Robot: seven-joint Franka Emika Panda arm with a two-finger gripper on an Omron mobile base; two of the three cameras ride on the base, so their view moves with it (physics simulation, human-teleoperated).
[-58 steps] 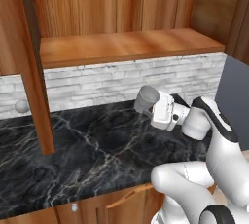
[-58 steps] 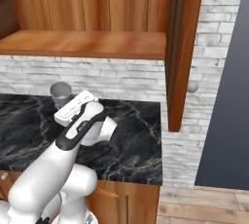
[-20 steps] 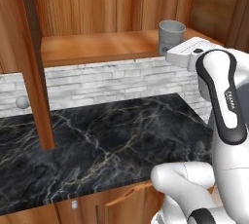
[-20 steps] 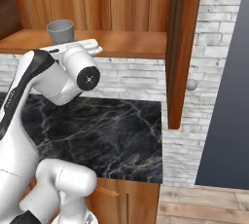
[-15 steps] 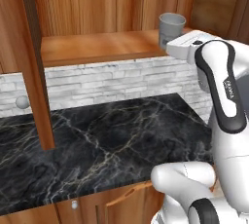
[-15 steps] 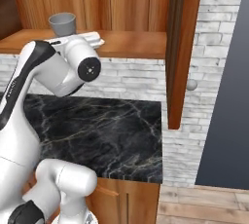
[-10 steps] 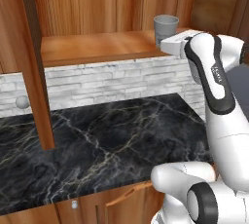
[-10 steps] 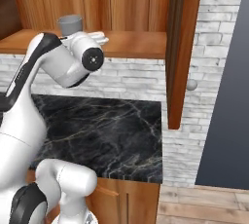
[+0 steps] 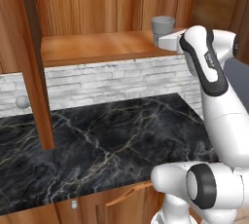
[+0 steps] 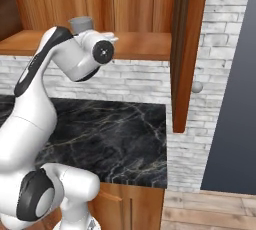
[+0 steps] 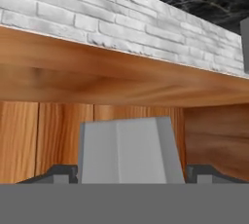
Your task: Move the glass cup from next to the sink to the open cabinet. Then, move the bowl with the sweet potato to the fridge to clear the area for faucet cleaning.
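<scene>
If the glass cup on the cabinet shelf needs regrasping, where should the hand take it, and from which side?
Grip the glass cup across its side wall, about mid-height, coming in level from the open cabinet's front. It stands upright at the shelf's front edge with no handle, and its slight taper towards the base makes a low grip likelier to slip.

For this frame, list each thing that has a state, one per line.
glass cup: upright, held between the jaws, over the shelf's front edge; whether it rests on it, cannot tell.
gripper: shut on the glass cup.
open cabinet: door open.
lower cabinets: doors closed.
</scene>
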